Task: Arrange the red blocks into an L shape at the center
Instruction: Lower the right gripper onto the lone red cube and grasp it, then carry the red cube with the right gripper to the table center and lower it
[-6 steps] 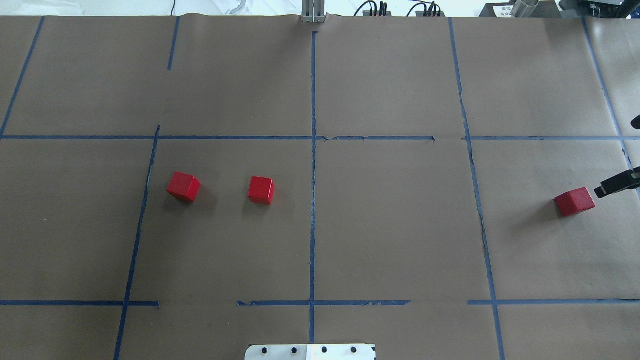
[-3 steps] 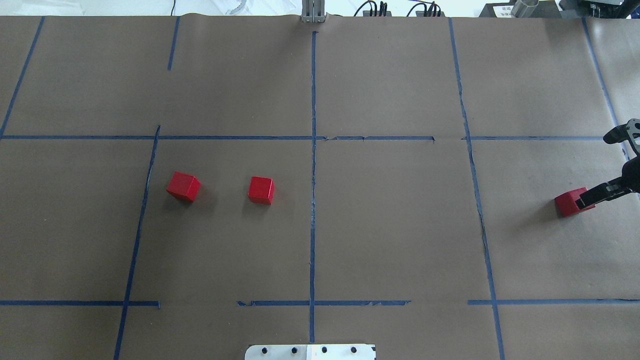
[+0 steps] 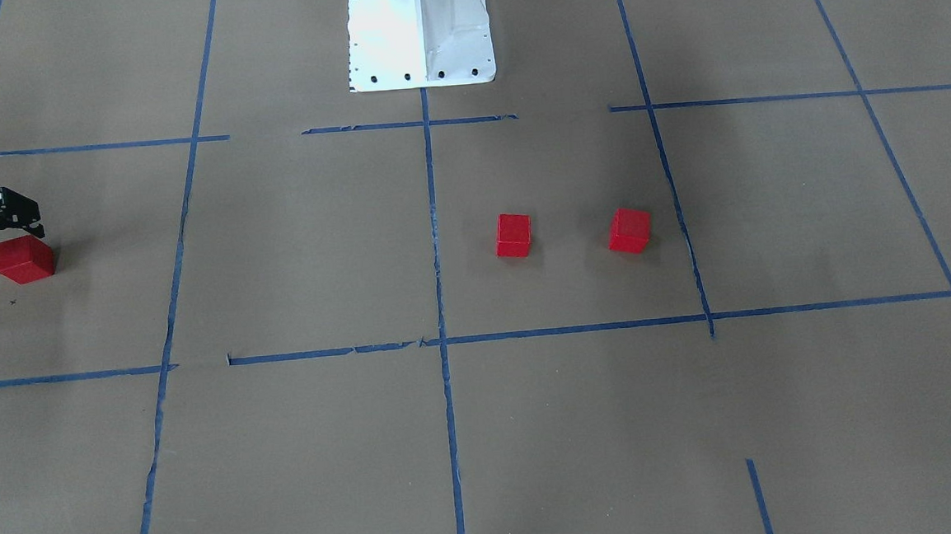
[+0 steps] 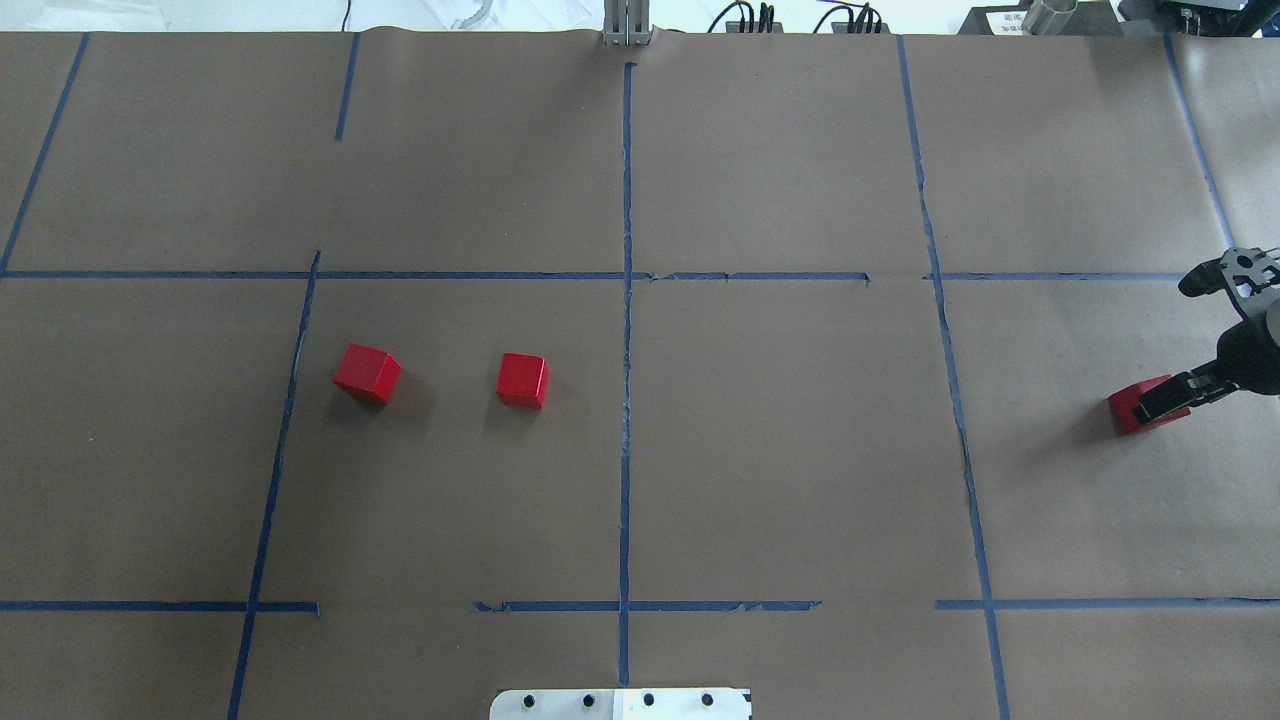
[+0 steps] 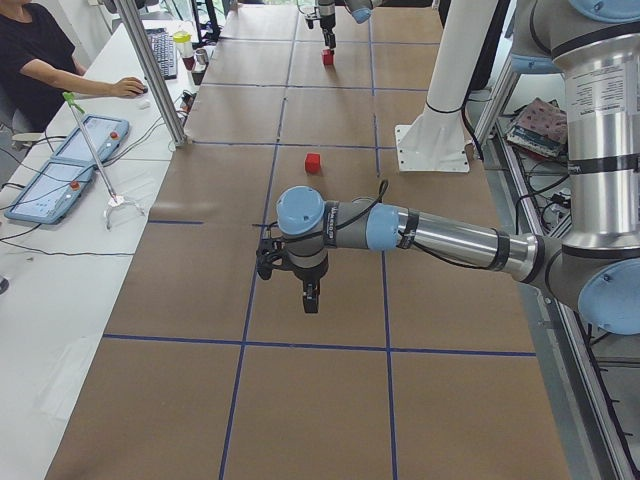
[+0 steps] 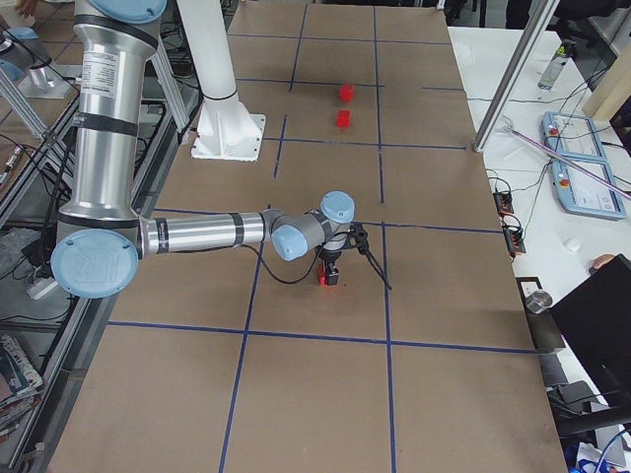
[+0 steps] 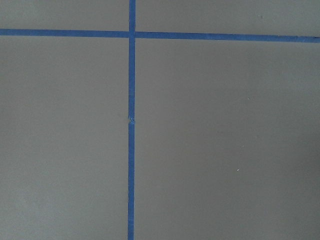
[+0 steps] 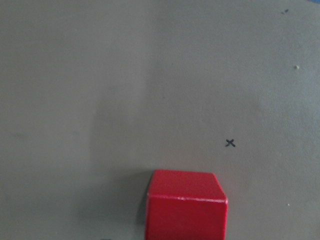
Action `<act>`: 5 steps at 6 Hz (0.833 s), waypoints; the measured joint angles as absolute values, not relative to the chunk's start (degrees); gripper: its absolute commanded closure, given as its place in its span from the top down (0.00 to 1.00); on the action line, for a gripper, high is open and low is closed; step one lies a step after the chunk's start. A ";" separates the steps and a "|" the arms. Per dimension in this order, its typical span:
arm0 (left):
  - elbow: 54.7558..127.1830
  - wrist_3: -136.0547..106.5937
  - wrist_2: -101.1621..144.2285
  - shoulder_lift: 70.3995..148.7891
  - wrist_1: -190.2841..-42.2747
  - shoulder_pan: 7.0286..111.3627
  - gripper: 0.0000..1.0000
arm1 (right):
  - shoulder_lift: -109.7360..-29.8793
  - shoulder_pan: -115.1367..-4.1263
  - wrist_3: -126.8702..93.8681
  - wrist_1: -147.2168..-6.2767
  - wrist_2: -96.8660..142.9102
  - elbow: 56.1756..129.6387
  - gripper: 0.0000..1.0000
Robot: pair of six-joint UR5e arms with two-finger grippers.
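Observation:
Two red blocks (image 4: 367, 373) (image 4: 523, 380) sit side by side, apart, in the cell left of the centre tape line; they also show in the front view (image 3: 629, 230) (image 3: 513, 235). The third red block (image 4: 1128, 410) (image 3: 24, 259) rests on the table at the far right. My right gripper (image 4: 1170, 347) (image 6: 357, 276) hangs open just above it, with one finger overlapping the block from overhead. The right wrist view shows that block (image 8: 186, 205) at the bottom centre. My left gripper (image 5: 290, 285) hovers over bare table far left; I cannot tell its state.
Blue tape lines (image 4: 626, 350) divide the brown paper-covered table into large cells. The white robot base plate (image 4: 620, 703) (image 3: 420, 31) sits at the near edge. A metal post (image 4: 627, 25) stands at the far edge. An operator (image 5: 40, 60) sits beside the table.
My right gripper has come in from the right edge toward the far-right block, and one finger now overlaps it. The three blocks have not moved.

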State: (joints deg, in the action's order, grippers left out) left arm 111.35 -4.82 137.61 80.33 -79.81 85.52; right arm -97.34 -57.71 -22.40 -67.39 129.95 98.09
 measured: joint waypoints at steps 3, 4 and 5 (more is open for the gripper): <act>111.63 -4.79 137.64 80.33 -79.81 85.52 1.00 | -96.28 -56.99 -22.40 -67.26 129.06 95.76 0.00; 111.84 -4.81 137.64 80.33 -79.78 85.52 1.00 | -96.05 -56.87 -24.28 -67.28 128.23 97.12 0.00; 112.26 -4.81 137.64 80.33 -79.77 85.52 1.00 | -94.25 -55.29 -31.60 -67.38 127.85 100.34 0.00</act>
